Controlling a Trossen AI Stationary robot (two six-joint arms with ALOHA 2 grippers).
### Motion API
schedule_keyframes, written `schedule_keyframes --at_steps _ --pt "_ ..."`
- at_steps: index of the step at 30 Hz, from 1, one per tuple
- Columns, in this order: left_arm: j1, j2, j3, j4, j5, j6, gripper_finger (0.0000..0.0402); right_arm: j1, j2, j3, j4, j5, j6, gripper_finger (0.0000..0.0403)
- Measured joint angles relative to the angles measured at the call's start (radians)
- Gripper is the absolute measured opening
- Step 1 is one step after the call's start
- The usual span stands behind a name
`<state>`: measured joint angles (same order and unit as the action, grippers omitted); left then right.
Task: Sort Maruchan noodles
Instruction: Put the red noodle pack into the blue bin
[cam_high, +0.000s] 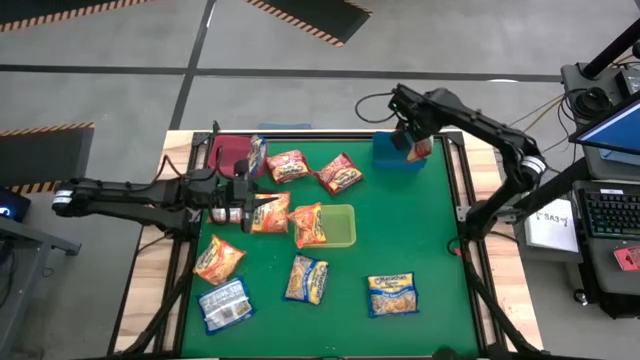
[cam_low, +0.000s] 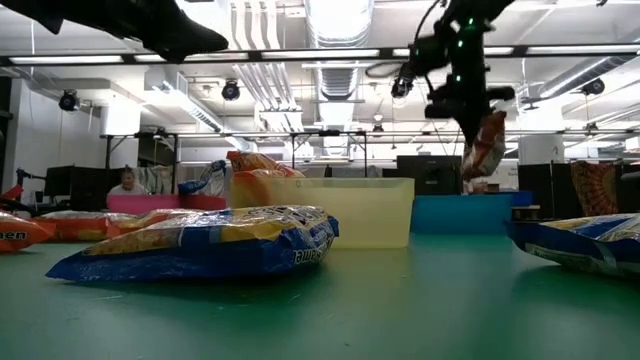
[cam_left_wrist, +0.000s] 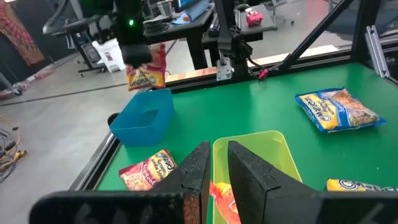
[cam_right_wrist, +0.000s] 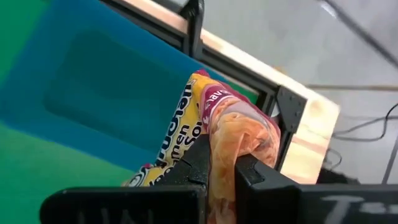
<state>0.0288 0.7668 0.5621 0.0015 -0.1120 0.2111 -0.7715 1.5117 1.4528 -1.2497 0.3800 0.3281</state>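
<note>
My right gripper (cam_high: 413, 143) is shut on a red-and-yellow Maruchan packet (cam_low: 485, 145), which hangs over the blue bin (cam_high: 388, 160) at the table's far right. My left gripper (cam_left_wrist: 216, 163) hovers above the table's left middle, pointing toward the green bin (cam_left_wrist: 267, 149). Only a narrow gap shows between its fingers, with nothing in it. Several more packets lie flat on the green mat, among them orange (cam_high: 218, 260), red (cam_high: 340, 173) and blue (cam_high: 392, 293). One orange packet (cam_high: 307, 225) rests on the green bin's left rim. My right gripper pinches the packet's crumpled upper end (cam_right_wrist: 231, 140) between its two fingers. The fingers slant steeply down from above. The packet hangs below them, lifted clear, over the blue bin (cam_left_wrist: 143, 115).
A red bin (cam_high: 228, 155) stands at the far left with a blue packet (cam_high: 257, 155) upright at its edge. The table's metal frame (cam_high: 462, 200) runs along the right side. Bare mat shows at the right middle (cam_high: 410, 225). A person (cam_low: 127, 182) sits far behind the table.
</note>
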Motion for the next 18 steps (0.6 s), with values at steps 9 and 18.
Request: schedule_keyframes --at_steps 9,18 --pt "0.0 -0.004 0.0 0.002 0.0 0.001 0.0039 -0.065 0.065 0.0 0.003 -0.016 -0.013 0.0012" --pt "0.0 -0.004 0.0 0.002 0.0 0.001 0.0039 -0.069 0.118 0.0 0.07 -0.013 -0.087 0.0012"
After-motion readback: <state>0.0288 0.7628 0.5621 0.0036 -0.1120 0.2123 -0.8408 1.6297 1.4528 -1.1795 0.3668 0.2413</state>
